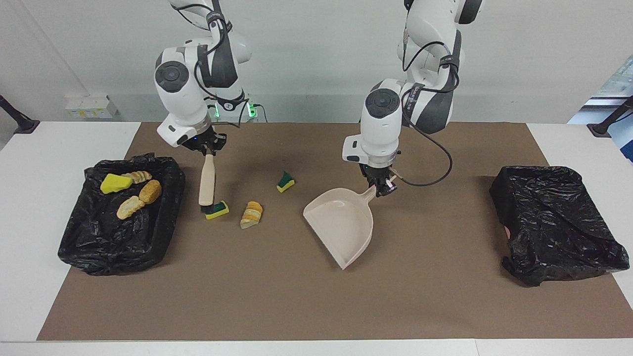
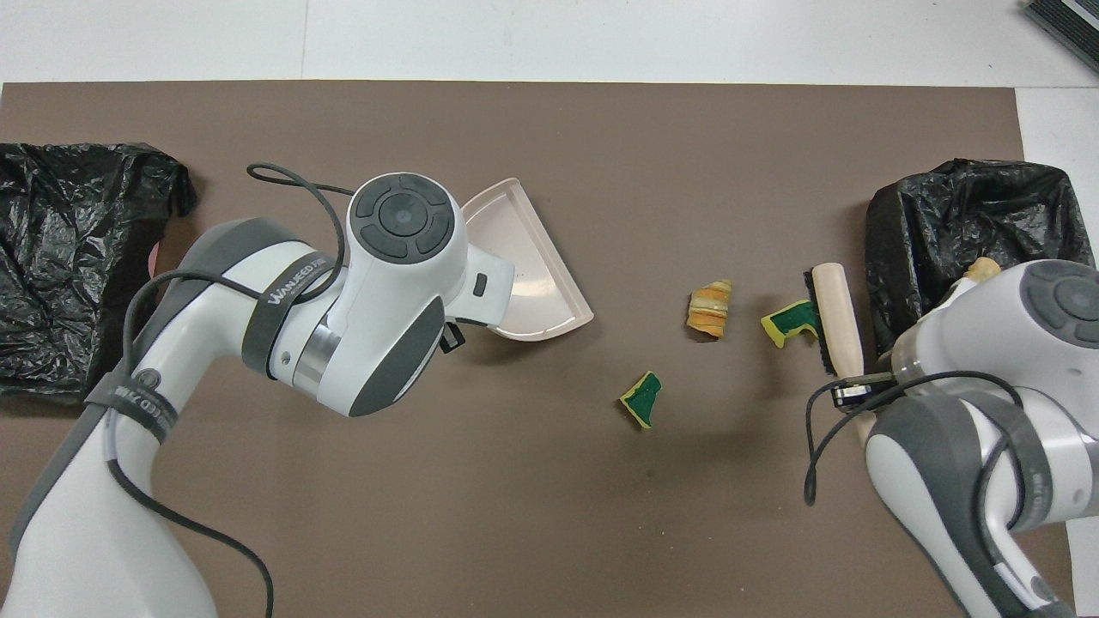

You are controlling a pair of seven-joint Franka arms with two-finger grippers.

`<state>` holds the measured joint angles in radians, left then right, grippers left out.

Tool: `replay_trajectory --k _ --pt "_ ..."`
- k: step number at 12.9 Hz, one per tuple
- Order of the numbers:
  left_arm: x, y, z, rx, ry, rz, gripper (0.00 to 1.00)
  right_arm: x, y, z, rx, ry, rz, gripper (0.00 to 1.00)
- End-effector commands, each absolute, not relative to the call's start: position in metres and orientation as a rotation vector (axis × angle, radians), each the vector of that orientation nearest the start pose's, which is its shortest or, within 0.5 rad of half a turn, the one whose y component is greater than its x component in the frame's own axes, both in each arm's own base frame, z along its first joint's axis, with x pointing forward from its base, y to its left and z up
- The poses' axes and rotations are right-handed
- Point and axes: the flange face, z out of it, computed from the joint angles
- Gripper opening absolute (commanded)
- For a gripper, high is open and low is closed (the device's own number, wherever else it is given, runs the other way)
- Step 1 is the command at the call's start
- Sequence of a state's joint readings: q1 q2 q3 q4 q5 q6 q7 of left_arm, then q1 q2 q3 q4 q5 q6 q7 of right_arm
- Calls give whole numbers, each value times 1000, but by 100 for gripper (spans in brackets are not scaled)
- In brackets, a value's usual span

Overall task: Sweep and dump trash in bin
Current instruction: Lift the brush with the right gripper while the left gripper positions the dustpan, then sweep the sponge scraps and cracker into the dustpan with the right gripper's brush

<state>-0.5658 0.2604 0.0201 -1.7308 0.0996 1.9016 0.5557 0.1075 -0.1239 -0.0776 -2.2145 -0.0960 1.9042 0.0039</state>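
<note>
Three pieces of trash lie on the brown mat: a green-backed sponge bit (image 1: 217, 210) (image 2: 790, 319), a bread chunk (image 1: 251, 214) (image 2: 710, 308) and a smaller sponge bit (image 1: 285, 182) (image 2: 642, 398). My right gripper (image 1: 207, 148) (image 2: 850, 391) is shut on the handle of the brush (image 1: 207, 179) (image 2: 834, 313), whose black bristles touch the first sponge bit on its bin side. The bin (image 1: 118, 247) (image 2: 970, 197), lined in black, holds several scraps. My left gripper (image 1: 380, 190) is shut on the handle of the beige dustpan (image 1: 341, 225) (image 2: 524, 275), whose mouth faces the scraps.
A second black bag (image 1: 554, 222) (image 2: 77, 257) lies crumpled at the left arm's end of the mat. The left arm's cable loops beside its wrist. White table borders the brown mat (image 1: 296, 306) on three sides.
</note>
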Motion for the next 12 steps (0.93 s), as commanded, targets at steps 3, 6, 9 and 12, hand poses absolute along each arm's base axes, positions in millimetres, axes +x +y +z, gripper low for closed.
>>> replay_trajectory --k 3,6,9,12 --pt "471 -297 413 -2432 1810 211 0 493 -36 355 -3240 -199 266 0" --pt "444 -304 403 -2427 1828 213 0 493 -25 353 -3249 -245 283 0" --pt "416 -318 401 -2433 1815 193 0 497 3 336 -3241 -338 325 0" --pt "408 -326 393 -2503 1701 199 0 501 45 334 -3224 -428 327 0"
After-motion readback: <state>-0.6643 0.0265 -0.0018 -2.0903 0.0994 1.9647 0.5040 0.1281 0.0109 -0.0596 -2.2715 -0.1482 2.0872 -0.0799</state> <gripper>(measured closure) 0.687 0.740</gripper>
